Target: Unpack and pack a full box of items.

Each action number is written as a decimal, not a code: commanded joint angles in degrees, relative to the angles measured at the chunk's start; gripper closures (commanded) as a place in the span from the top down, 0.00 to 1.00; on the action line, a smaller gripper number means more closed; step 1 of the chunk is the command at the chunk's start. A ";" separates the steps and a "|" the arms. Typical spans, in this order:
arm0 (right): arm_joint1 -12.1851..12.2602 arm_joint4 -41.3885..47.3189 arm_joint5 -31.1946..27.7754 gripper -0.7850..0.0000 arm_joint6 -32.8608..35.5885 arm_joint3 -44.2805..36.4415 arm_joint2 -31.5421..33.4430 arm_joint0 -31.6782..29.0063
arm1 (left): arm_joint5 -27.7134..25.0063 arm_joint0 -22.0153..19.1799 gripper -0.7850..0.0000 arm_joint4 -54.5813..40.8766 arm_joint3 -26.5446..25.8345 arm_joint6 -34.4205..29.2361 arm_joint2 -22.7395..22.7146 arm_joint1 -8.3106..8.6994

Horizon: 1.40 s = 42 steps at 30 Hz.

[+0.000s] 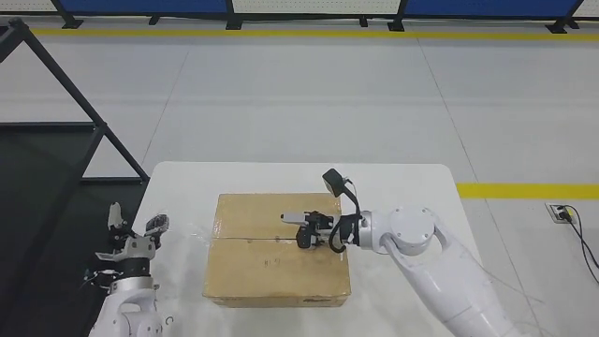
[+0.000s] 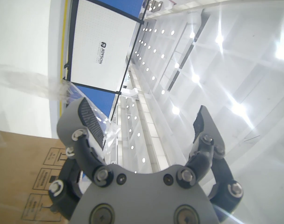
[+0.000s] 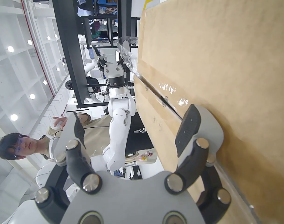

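**Worktop** (image 1: 393, 187): white, carries the one box.

**Box** (image 1: 271, 262): brown cardboard, at mid-worktop, set square to the edges.
- Attitude: top face up. Long axis runs side to side, parallel to the far edge.
- Handling (judged): panels stiff and flaps hinge at their creases. If it is full, as the task says, it is likely too heavy for one gripper to lift whole. Best taken at a flap's free edge beside the seam.

**Seam** (image 3: 156, 94): a dark slit between the two top flaps, running along the long axis. Flaps lie flat and closed.

**Tape strip** (image 2: 39, 85): clear film, thin, limp and sticky. It clings to one finger of the left gripper and trails toward the box's left end.

**Right gripper** (image 3: 132, 115): over the box top, jaws spread and empty, one finger lying at the seam.

**Left gripper** (image 2: 143, 108): at the worktop's left edge, pointed upward, jaws apart, clamping nothing.
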 commanded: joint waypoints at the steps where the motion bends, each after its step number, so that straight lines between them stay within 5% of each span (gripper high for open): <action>1: 0.00 -0.05 -0.04 1.00 0.02 -0.07 0.05 -0.09 | 1.44 0.24 1.00 1.41 0.95 -1.37 0.35 0.07; 10: 0.01 -0.19 0.12 1.00 0.21 -0.24 0.33 -0.31 | 4.33 1.54 1.00 5.67 3.30 -7.62 1.04 0.43; 19: -0.20 -0.48 0.28 1.00 0.29 0.16 0.01 0.26 | 0.93 0.63 1.00 1.31 2.57 -4.42 0.02 -0.08; 35: -0.27 -1.79 1.34 1.00 -0.79 -0.62 0.17 0.20 | -5.39 7.92 1.00 3.95 -12.48 0.32 -3.62 -0.55; 42: -0.31 -1.83 1.20 1.00 -1.27 -0.45 0.41 -0.02 | -4.54 7.86 1.00 6.87 -16.40 1.55 -3.50 -0.72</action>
